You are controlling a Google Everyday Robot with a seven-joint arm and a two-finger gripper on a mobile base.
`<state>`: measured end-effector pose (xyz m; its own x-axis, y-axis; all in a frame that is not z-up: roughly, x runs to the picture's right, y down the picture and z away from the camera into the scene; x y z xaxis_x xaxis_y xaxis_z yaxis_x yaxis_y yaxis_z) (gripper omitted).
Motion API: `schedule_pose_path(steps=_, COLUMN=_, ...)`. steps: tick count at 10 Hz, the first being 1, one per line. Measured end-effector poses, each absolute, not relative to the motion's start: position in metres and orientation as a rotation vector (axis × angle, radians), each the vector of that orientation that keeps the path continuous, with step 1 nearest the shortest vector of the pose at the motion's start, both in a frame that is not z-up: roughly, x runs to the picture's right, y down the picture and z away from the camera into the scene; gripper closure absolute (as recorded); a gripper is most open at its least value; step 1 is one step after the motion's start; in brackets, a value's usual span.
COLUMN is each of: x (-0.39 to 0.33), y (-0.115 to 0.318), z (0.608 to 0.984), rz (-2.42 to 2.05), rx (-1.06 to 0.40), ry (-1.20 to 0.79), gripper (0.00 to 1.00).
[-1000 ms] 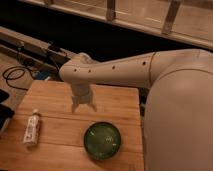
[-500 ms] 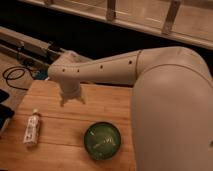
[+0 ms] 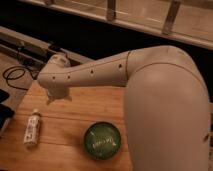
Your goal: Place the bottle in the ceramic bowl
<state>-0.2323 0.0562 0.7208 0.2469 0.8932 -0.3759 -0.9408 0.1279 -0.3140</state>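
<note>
Small slim white plastic bottle (image 3: 32,128) lies on wooden table (image 3: 75,116), left of round glossy dark-green ceramic bowl (image 3: 102,140), apart. We see gripper (image 3: 53,95) above table's far-left part, beyond bottle; opening we cannot tell.

Warm, dim light is washing over the table (image 3: 75,122), while the backdrop is sinking into near black. The gripper (image 3: 54,96) is hanging in shade over the table's far left. Small highlights are glinting off the bowl (image 3: 102,141), and the arm (image 3: 100,74) is glowing pale.
</note>
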Motion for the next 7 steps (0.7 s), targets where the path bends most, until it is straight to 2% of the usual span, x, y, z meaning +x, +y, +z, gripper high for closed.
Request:
schedule_pose_path(steps=4, x=-0.232, y=0.055, z=0.721, rz=1.331, rx=-0.545, ry=0.108, gripper=0.35)
schedule_pose_path(steps=7, x=-0.264, y=0.053, z=0.721, rz=1.219, rx=-0.550, ry=0.106, gripper=0.35)
